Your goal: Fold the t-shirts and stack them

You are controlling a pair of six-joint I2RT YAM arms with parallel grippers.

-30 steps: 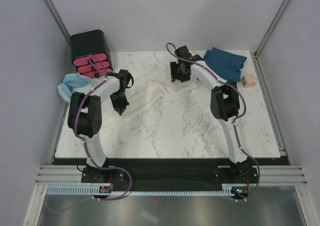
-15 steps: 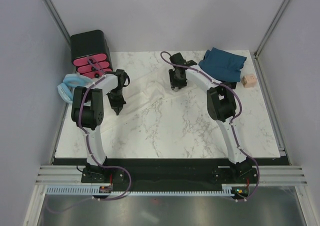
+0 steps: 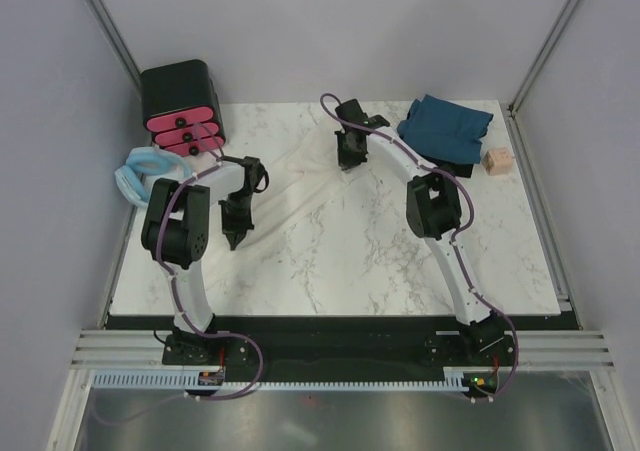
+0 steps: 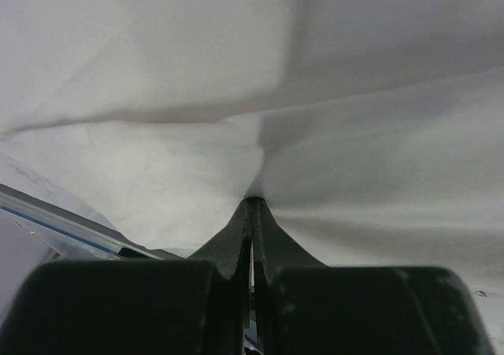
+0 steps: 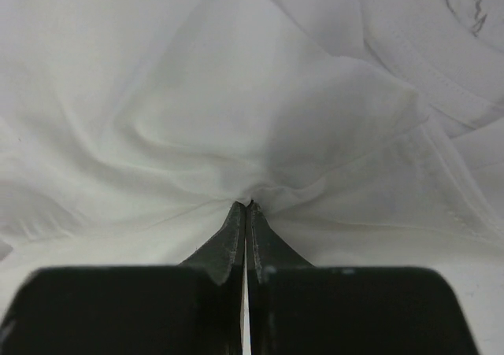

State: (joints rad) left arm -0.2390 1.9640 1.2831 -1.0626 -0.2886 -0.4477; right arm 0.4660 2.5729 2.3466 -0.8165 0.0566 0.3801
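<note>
My left fingers [image 4: 233,241] pinched shut on cream-white t-shirt [image 4: 354,134], right fingers [image 5: 227,245] same. Shirt lies spread on surface [image 3: 350,261] between my grips. Soft, light, limp cloth: grip hems, keep it taut.

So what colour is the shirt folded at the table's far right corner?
The shirt is plain dark teal-blue, seen best in the top external view.

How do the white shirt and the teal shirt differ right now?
Colour: the white shirt is cream, the teal shirt dark blue-green. Pose: the white shirt is stretched across the middle of the table; the teal shirt lies folded at the far right corner. State: the left hand and right hand each pinch the white shirt; no hand holds the teal shirt. The white shirt lies on the table, the teal shirt on a black folded cloth.
</note>
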